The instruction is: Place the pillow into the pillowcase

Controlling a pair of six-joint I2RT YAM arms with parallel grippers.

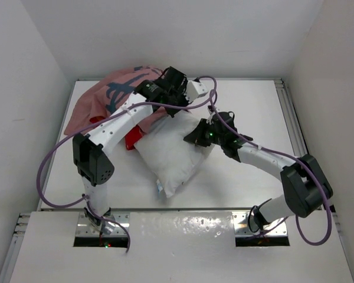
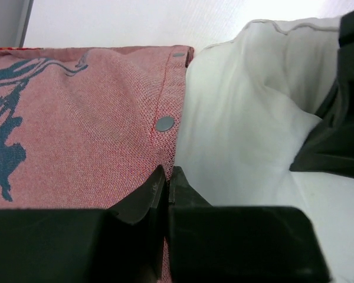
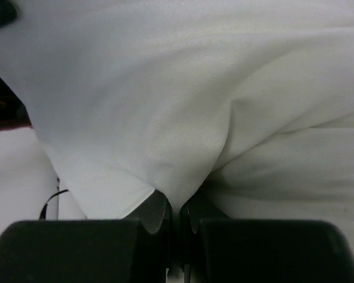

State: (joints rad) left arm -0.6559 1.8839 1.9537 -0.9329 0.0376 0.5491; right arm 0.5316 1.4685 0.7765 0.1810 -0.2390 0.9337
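The left arm and right arm are white tubes joined by bulky black joints. A purple cable loops along each. Silver metal plates carry the bases. The left gripper and right gripper have matte black wedge-shaped fingers.

No legible text or labels

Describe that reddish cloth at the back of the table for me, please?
The pillowcase is woven pinkish-red fabric with a dark blue print. It lies rumpled at the far left of the table. Its stitched hem carries grey snap buttons. The left gripper is shut on that hem, and the white pillow lies right against it.
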